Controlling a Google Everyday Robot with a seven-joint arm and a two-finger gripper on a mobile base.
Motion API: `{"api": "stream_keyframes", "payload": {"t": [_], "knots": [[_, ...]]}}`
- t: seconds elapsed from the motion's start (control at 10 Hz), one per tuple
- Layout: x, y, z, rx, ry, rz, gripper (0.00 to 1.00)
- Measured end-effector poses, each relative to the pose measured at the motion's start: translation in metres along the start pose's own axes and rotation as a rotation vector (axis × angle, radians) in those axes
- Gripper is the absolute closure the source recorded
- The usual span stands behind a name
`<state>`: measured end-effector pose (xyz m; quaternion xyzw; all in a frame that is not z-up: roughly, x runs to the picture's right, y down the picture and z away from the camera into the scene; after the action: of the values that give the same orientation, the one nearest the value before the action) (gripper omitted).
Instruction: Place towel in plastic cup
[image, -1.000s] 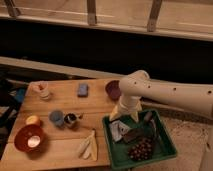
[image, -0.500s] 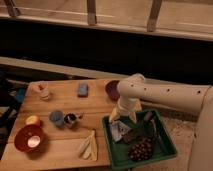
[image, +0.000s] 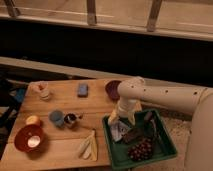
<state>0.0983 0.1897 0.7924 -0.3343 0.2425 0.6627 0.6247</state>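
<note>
At the far left of the wooden table (image: 65, 102), a small pale cup (image: 44, 91) stands near the back edge. In front of it, towards the near edge, a round orange fruit (image: 33, 120) sits just behind a red-brown bowl (image: 29, 138).

Further right, a blue-grey plastic cup (image: 56, 118) stands upright with a small dark cup (image: 70, 119) just beside it. A blue sponge (image: 83, 89) lies behind these two, well apart from them. A few pale strips, perhaps a banana (image: 88, 146), lie near the front edge.

A dark maroon bowl (image: 113, 90) sits at the back, partly hidden by the white arm (image: 160, 97), which comes in from the right, bends and drops down.

The gripper (image: 116, 118) hangs over the left rear corner of the green tray (image: 111, 151), at the table's right end. The gripper is open and does not have hold of anything.

A pale, crumpled piece, most likely the towel (image: 120, 131), lies in the tray directly under the gripper. It is well apart from the plastic cup. A dark packet (image: 135, 134) and a bunch of dark grapes (image: 141, 149) lie to the right of the towel in the same tray.
</note>
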Motion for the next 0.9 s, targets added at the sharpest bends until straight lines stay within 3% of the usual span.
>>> {"api": "stream_keyframes", "payload": {"t": [0.4, 0.9], "knots": [[0.005, 0.008, 0.019, -0.031, 0.043, -0.015, 0.22], [0.006, 0.008, 0.025, -0.038, 0.052, -0.003, 0.70]]}}
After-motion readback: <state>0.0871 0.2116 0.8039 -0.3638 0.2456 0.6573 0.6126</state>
